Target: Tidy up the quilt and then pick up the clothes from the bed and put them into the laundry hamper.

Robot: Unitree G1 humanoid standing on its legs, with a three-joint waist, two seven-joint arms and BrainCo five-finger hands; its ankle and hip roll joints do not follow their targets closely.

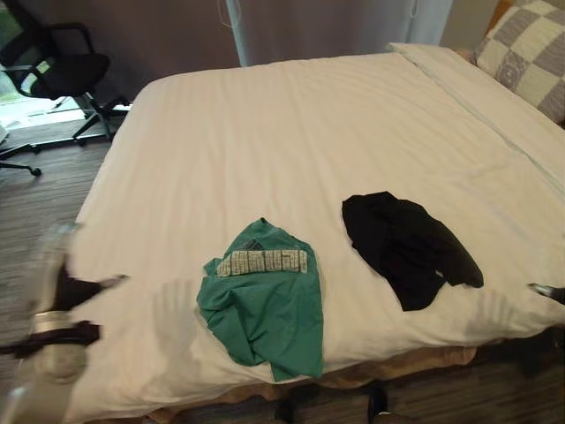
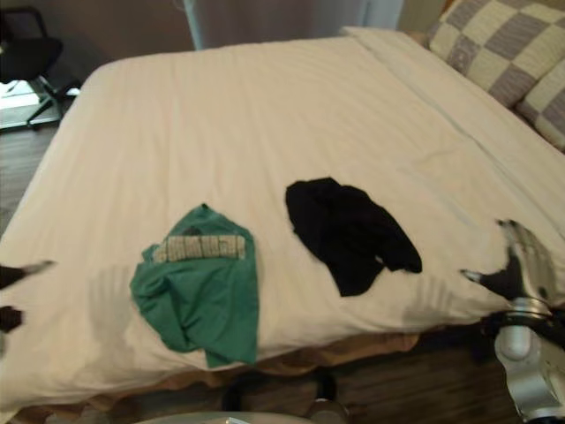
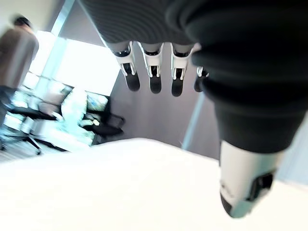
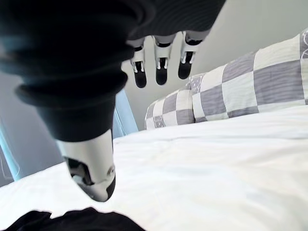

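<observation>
We find the quilt [image 1: 291, 124] spread flat over the bed. A green garment [image 1: 265, 305] lies near the foot edge, a black garment [image 1: 406, 247] just to its right, apart from it. Our left hand [image 1: 57, 291] hangs off the bed's left side, fingers straight, holding nothing. Our right hand [image 2: 521, 265] hangs at the right edge, likewise wide and empty. Checked pillows [image 2: 499, 44] sit at the head.

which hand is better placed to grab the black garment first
Right. The right hand hovers open at the bed edge beside the black garment; the left hand sits at the far side, nearer the green garment.
</observation>
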